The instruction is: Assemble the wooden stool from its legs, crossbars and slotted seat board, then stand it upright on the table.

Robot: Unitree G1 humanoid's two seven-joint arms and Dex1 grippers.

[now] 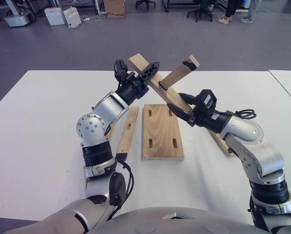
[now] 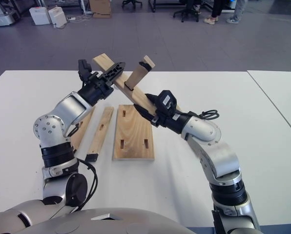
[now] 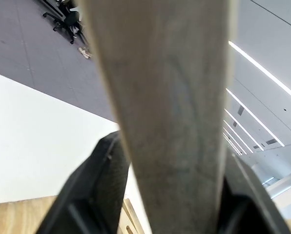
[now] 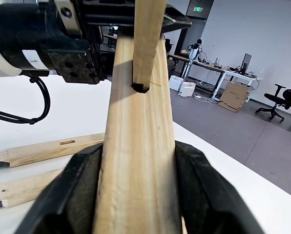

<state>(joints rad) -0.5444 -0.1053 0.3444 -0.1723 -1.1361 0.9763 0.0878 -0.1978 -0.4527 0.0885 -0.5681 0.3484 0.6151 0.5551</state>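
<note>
- The long leg [image 4: 138, 161] is of pale, unpainted wood with a flat face and straight grain. It is held in the air above the table [image 1: 48, 122], slanting from high on the robot's left down to its right.
- The left gripper [image 1: 148, 73] is closed on the upper end of this leg. In its wrist view the wood sits tightly between the two black fingers [image 3: 94, 195].
- The right gripper [image 1: 178, 103] clamps the same leg lower down, with one black finger [image 4: 72, 195] on each side of the wood.
- The lower end of the leg is in the right gripper, above the table.
- A crossbar [image 1: 178, 73] of the same pale wood stands with one end in a slot of the long leg, between the two grippers. It rises at an angle away from the leg, and its free end carries a dark mark.
- The seat board [image 1: 161, 131] lies flat on the table under the held parts — a light rectangle with four small dark slots, two near each short end.
- A second leg [image 1: 128, 127] lies just beside the board on the robot's left. It shows one slot and a dark tip at the near end.
- A third wooden piece [image 2: 82, 127] lies beside that leg, partly under the left arm.
</note>
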